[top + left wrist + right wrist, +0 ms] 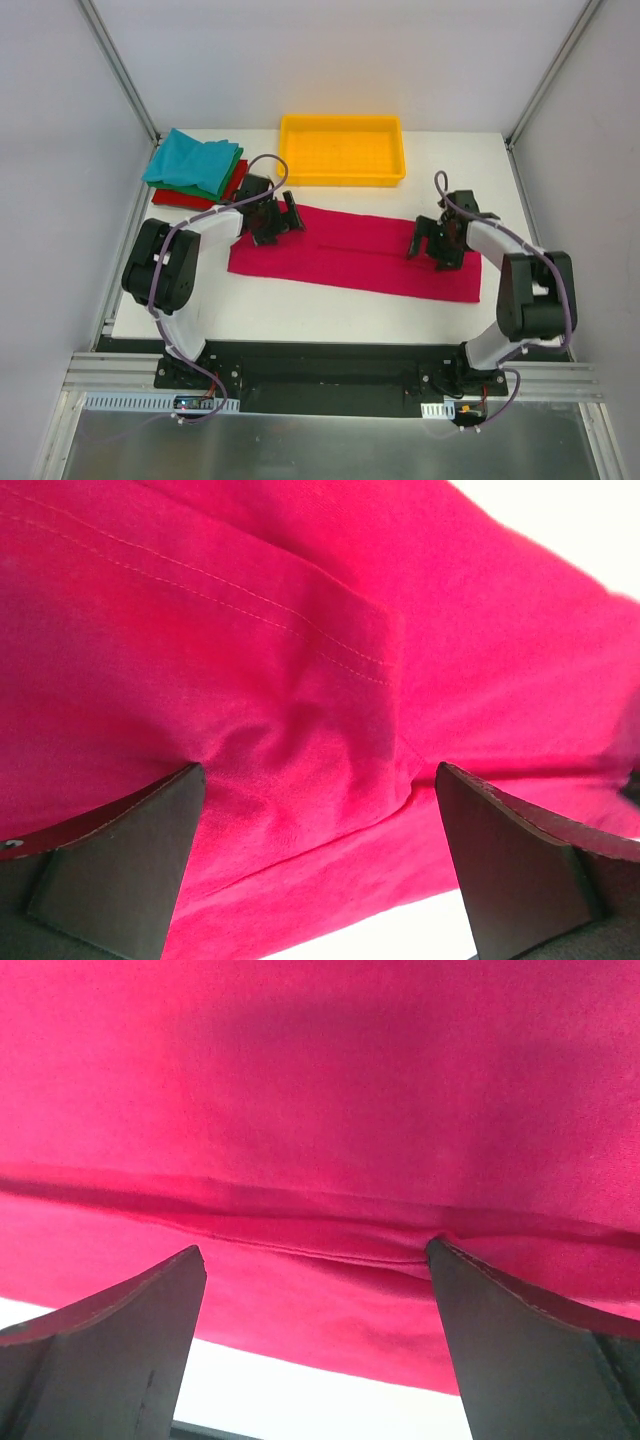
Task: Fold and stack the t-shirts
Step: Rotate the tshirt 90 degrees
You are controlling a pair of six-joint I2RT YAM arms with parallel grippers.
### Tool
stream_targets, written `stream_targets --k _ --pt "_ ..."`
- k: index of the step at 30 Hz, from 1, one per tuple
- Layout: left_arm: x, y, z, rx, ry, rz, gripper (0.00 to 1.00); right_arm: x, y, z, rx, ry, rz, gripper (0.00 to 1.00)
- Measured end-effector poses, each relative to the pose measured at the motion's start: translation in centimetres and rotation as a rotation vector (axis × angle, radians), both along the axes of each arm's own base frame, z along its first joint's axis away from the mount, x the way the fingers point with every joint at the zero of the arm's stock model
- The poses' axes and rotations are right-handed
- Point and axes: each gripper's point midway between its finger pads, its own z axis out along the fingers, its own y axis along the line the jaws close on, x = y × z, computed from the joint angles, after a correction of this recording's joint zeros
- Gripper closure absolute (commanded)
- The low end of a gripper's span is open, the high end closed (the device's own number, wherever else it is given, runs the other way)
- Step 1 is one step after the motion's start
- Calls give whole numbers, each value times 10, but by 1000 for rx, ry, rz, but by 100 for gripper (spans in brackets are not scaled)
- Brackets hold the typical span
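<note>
The magenta-pink t-shirt (pixel 355 252) lies on the white table as a long band folded lengthwise. My left gripper (pixel 275 218) is open over its left end, fingers spread just above the cloth (pixel 300 680). My right gripper (pixel 437 243) is open over its right part, fingertips down on the cloth (pixel 320 1110) beside a fold edge. A stack of folded shirts sits at the far left: teal (pixel 190 160) on top, green (pixel 230 172) and red (pixel 236 182) edges showing beneath.
A yellow plastic tray (pixel 343 150) stands at the back, just behind the shirt. Bare white table (pixel 330 310) lies in front of the shirt. Cage posts and walls close in both sides.
</note>
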Motion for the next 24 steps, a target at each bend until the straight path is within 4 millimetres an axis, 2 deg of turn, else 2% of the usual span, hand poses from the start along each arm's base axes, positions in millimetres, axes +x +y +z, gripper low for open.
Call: stream_targets --k 4,8,11,15,17,19,22,24 --pt "12 -6 1 -3 9 5 1 -48 6 0 45 -11 -10 4" --pt "31 -13 2 -2 9 5 1 -75 21 1 64 -31 26 4" --pt "50 -19 3 -3 -1 5 1 -87 26 1 56 -12 34 4" --pt "59 -19 4 21 -12 -7 1 -88 14 7 -17 8 5 4" --pt "60 -14 3 55 -14 -6 1 -74 10 24 -43 -24 2 4" --pt "62 -10 3 86 -19 -9 1 -45 12 49 -53 -101 7 4" --pt "67 -8 5 113 -35 -24 1 21 21 94 -53 -245 27 4" --pt "65 -6 5 124 -36 -33 1 70 30 116 -53 -307 39 4"
